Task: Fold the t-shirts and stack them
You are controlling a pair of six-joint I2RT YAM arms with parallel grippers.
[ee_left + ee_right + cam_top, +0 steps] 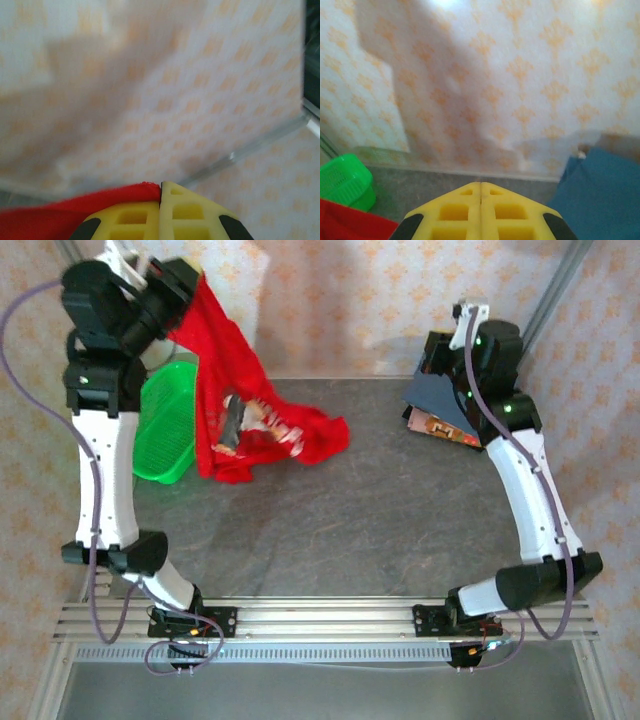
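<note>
A bright red t-shirt (235, 390) hangs from my left gripper (188, 285), which is raised high at the back left. Its lower part, with a printed patch, lies crumpled on the table. In the left wrist view the yellow fingers (200, 212) are shut with the edge of the red t-shirt (75, 207) pinched at my left gripper (161, 186). A folded slate-blue t-shirt (440, 400) lies at the back right on a patterned orange one (435, 427). My right gripper (432, 358) hovers by this stack, and in its wrist view my right gripper (480, 184) is shut with nothing in it, the slate-blue t-shirt (600, 190) to its right.
A green mesh basket (165, 425) stands at the left edge beside the left arm, and the basket (342, 180) also appears in the right wrist view. Patterned walls enclose the grey table (350, 530) at back and sides.
</note>
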